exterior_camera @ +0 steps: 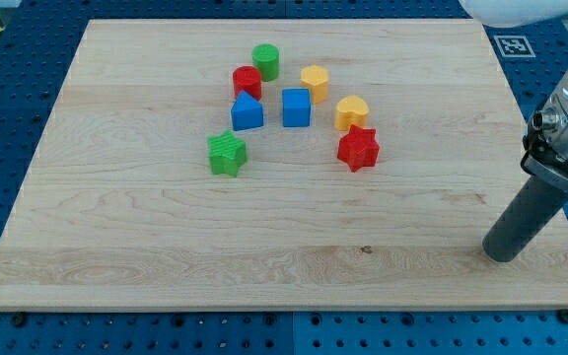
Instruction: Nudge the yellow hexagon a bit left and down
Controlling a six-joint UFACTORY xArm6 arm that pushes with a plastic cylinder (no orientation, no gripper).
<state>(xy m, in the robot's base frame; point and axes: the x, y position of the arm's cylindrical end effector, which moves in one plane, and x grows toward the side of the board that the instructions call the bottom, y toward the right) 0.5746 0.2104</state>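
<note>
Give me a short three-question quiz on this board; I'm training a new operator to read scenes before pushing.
1. True or false: my tip touches the yellow hexagon.
2. Which block sits right below the yellow heart? A) green star B) red star C) blue cube
3. Fill in: the green cylinder lies toward the view's ____ of the red cylinder.

Key: 1 false, it rests far off at the view's lower right. 2 B. 3 top right.
</note>
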